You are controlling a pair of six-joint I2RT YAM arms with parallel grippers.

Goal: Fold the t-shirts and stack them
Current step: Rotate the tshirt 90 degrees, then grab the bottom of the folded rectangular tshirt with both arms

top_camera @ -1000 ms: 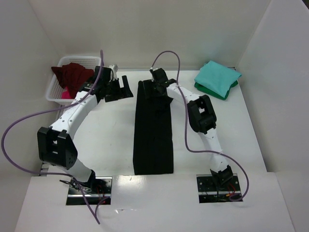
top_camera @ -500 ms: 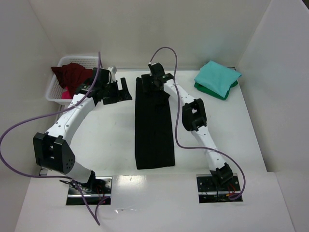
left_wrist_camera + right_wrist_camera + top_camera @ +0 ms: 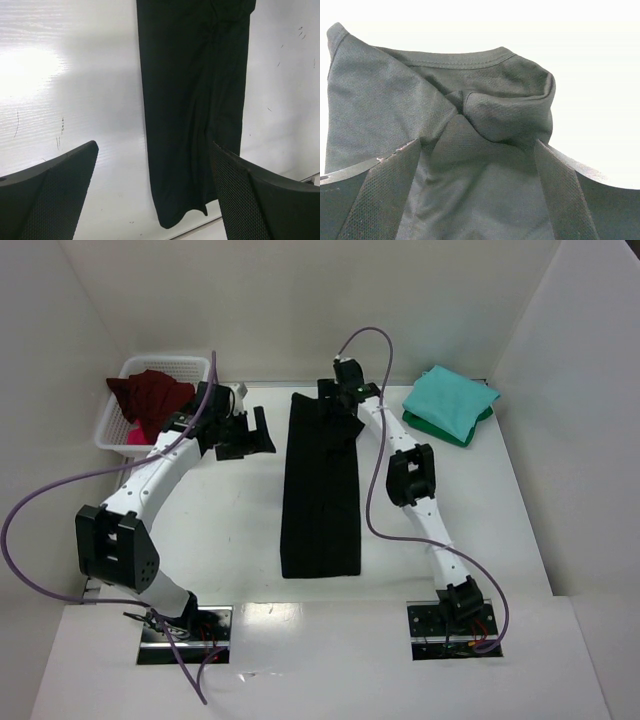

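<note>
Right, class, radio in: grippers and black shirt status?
Left gripper open, empty, beside black shirt. Right gripper open at its bunched collar. Shirt a long folded strip. Basket, teal stack well aside.

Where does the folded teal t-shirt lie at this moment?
In the top view, the teal t-shirt lies folded at the far right corner of the table, on a dark green t-shirt, well to the right of the long black t-shirt.
</note>
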